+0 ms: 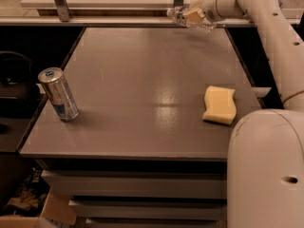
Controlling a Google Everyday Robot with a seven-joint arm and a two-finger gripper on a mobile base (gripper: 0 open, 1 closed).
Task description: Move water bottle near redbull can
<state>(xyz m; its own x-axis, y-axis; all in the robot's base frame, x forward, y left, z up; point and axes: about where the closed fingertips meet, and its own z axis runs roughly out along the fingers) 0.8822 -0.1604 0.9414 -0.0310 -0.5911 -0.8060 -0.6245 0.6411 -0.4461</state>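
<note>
Far back, over the rear edge of the flat grey table (pixel 142 80), right of centre: two-finger tool (pixel 192 17) at the end of a white jointed arm (pixel 266 27). Clamped shut around a small clear ribbed plastic water bottle (pixel 176 17), held nearly on its side, one end poking out to the left of the pale fingers (pixel 194 14). Held up clear above the tabletop, not touching it. Near the front left corner, upright: tall slim silver-and-blue metal redbull can (pixel 59 95), pull-tab top showing, well apart from the bottle. Lying flat towards the right edge: yellow wavy-sided sponge (pixel 219 104), clear of both.
</note>
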